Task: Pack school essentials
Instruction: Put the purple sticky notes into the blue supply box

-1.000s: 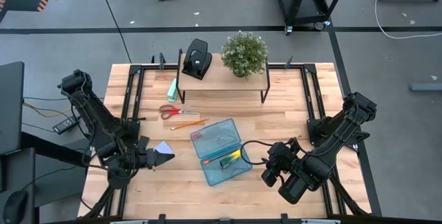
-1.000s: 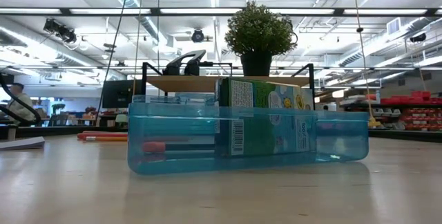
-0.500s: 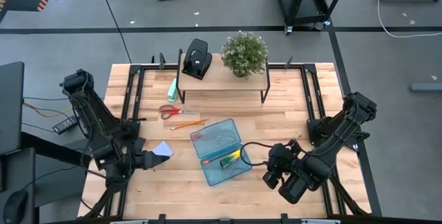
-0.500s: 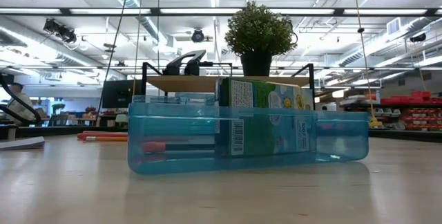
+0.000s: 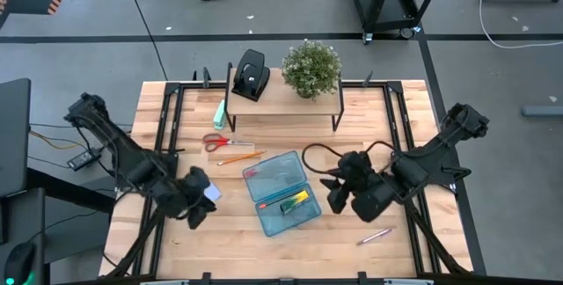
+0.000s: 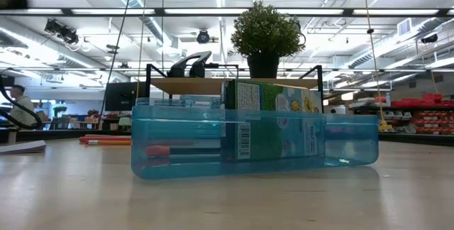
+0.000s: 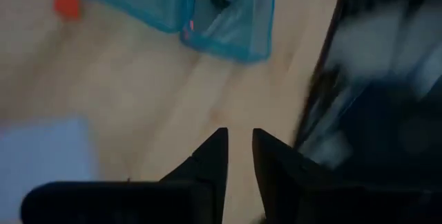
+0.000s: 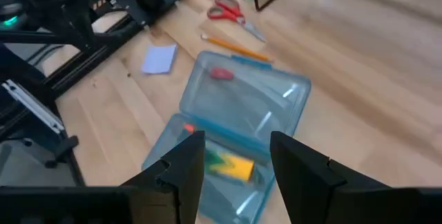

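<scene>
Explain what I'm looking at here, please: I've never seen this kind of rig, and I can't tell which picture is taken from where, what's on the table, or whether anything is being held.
It is a robot with two dark arms at a wooden table. The high view looks straight down. The low view sits at table height. Each wrist view looks forward past that arm's own two fingers.

The left gripper hovers by the pale blue note pad, its fingers nearly together, holding nothing. The right gripper is open and empty, above the open blue case.

The case holds a yellow-green crayon box. Beside it lie red scissors and an orange pencil. A pink-purple pen lies near the front right. On a raised shelf stand a black hole punch and a plant; a mint-green block lies beside it.
</scene>
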`<control>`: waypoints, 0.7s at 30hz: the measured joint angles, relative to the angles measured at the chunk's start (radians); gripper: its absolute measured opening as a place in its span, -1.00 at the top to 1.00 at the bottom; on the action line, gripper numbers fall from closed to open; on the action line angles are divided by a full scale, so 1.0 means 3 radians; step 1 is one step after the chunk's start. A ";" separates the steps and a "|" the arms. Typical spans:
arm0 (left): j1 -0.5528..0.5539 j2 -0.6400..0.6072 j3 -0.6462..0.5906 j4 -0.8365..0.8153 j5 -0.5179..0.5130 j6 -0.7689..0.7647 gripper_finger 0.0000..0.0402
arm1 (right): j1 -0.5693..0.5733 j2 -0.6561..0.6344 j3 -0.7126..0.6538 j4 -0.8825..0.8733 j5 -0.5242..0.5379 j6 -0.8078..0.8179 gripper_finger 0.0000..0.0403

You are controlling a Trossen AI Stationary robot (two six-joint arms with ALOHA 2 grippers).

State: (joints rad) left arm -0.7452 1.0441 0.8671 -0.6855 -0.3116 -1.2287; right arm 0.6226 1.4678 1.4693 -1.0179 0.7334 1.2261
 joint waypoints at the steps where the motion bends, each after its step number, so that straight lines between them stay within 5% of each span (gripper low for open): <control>1: 0.0086 0.0020 0.0135 -0.0234 0.0130 0.0449 0.63 | -0.0039 0.0000 0.0000 0.0023 0.0000 -0.0076 0.14; 6: 0.0354 0.0203 0.0719 -0.1449 0.0431 0.2449 0.63 | -0.0121 0.0029 0.0000 0.0032 -0.0067 -0.0157 0.14; 11: 0.0360 0.0402 0.0777 -0.2020 0.0462 0.3663 0.58 | 0.0011 0.0028 0.0001 0.0050 -0.0108 0.0196 0.14; 21: 0.0231 0.0425 -0.0080 -0.1537 0.0495 0.3523 0.02 | 0.0343 0.0227 -0.0006 0.0014 0.0493 0.1379 0.14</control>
State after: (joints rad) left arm -0.6760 1.1717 0.8430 -1.1465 -0.1631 -0.1718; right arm 0.7254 1.5359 1.4673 -1.0138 0.8812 1.6397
